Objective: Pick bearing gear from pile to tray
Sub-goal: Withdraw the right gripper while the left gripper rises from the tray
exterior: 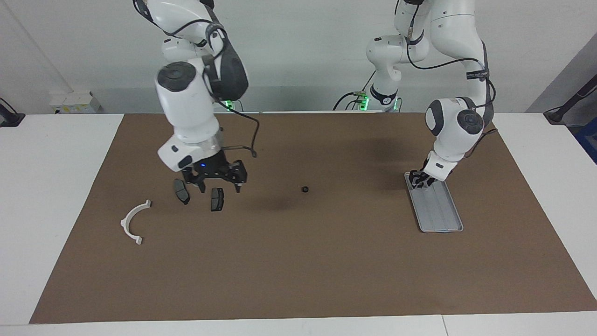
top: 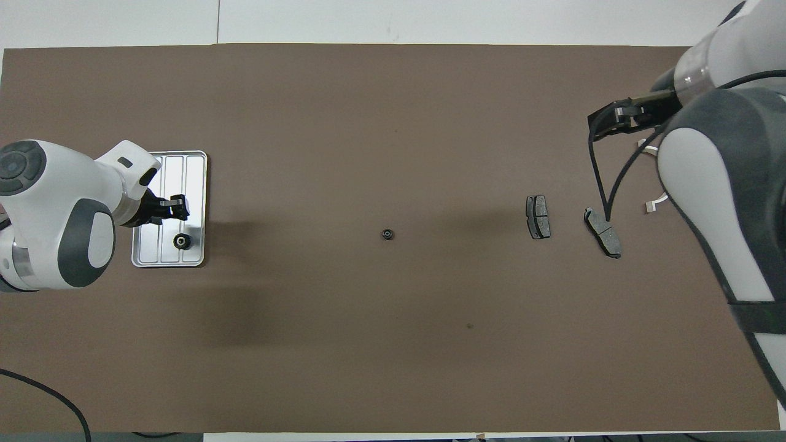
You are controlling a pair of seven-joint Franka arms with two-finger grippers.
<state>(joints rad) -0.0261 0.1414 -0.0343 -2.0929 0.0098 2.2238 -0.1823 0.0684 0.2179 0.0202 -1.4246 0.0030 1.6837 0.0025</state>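
One small black round bearing gear (top: 182,241) lies in the silver grooved tray (top: 198,166), at its end nearer the robots. My left gripper (top: 178,207) hangs just above that end of the tray (exterior: 443,219), open, with nothing between its fingers. A second bearing gear (exterior: 305,189) sits alone on the brown mat near the table's middle. The pile lies toward the right arm's end: two dark brake-pad plates (exterior: 181,191) (exterior: 217,199) and a white arc (exterior: 134,223). My right gripper (exterior: 219,186) hovers high up beyond the two plates, open and holding nothing.
The brown mat (exterior: 298,270) covers most of the white table. In the overhead view the right arm hides most of the white arc (top: 654,206). A cable loops down from the right arm's wrist above the plates.
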